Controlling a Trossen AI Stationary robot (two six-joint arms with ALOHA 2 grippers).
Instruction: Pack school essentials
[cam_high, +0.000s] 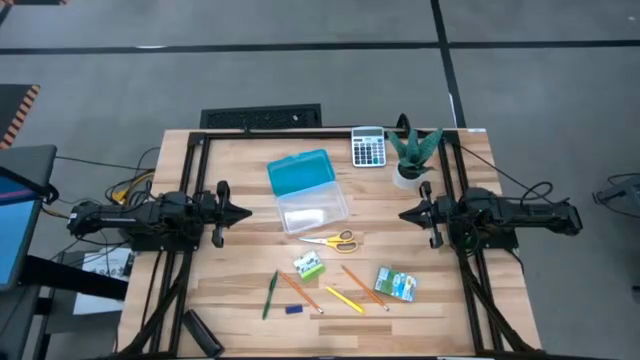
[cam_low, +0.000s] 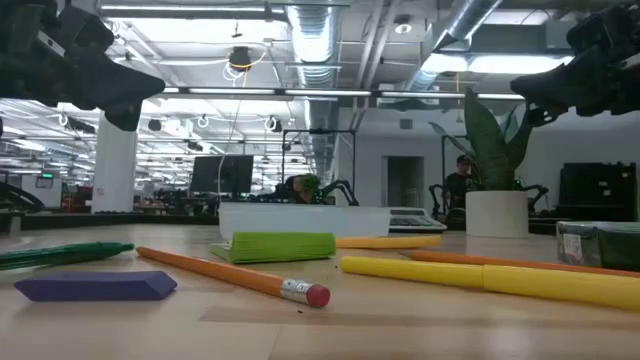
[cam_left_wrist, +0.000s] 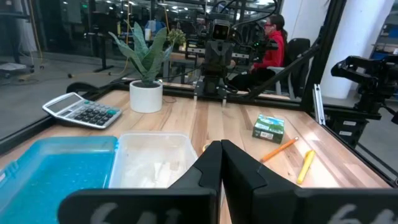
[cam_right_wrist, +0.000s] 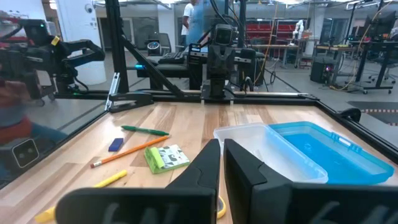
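Both arms lay level above the table, pointing at the open clear box (cam_high: 312, 210) between them. The left gripper (cam_high: 243, 212) and right gripper (cam_high: 405, 213) had fingers pressed together, empty. Scissors (cam_high: 334, 240), pencils (cam_high: 298, 291) and green pen (cam_high: 270, 295) lay in front of the box.

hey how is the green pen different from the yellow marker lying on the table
The green pen is slim and dark green; the yellow marker is thicker and bright yellow. The pen lies near the left arm's side, almost pointing away from the front edge; the marker lies further right, angled diagonally. Both rest flat on the table, outside the box.
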